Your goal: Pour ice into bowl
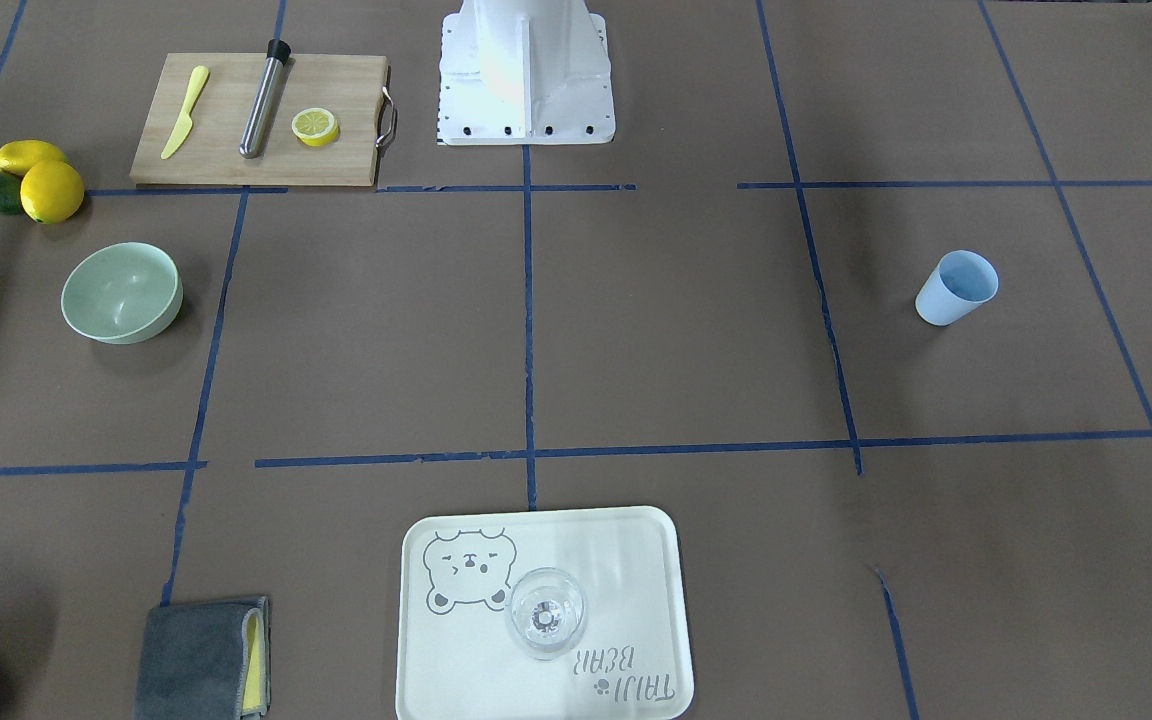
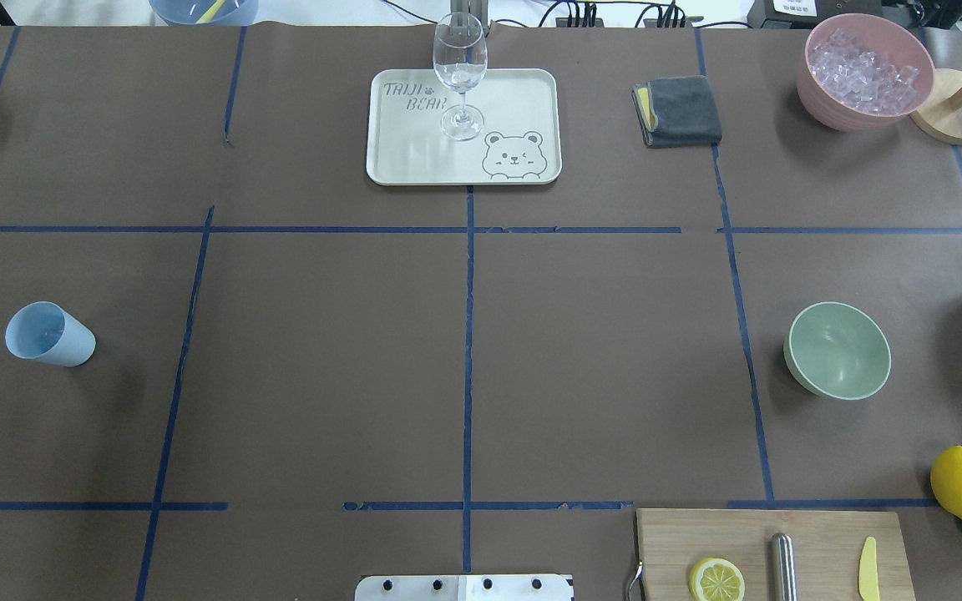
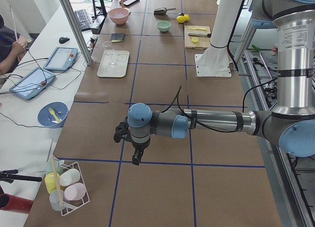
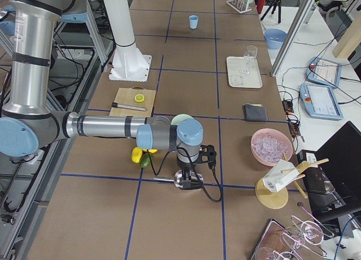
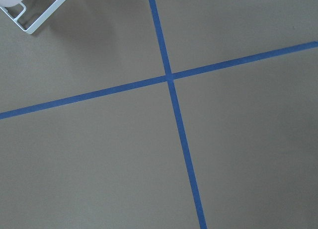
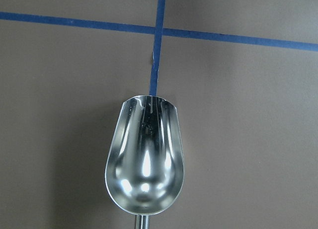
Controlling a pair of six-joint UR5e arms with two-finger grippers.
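Robotics lab, tape-gridded table (image 2: 598,359), operators' tablets (image 3: 60,58)

Left arm (image 3: 211,121) stretched level, wrist down; right arm (image 4: 107,126) likewise

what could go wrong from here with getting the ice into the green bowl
1. The ice is heaped up to the rim of the pink bowl, so digging in with the empty metal scoop may push cubes over the edge.
2. The wooden stand sits right beside that bowl, so a reach there might knock it.
3. The scoop's front is open, so cubes could slide off on the way to the mint-green bowl.
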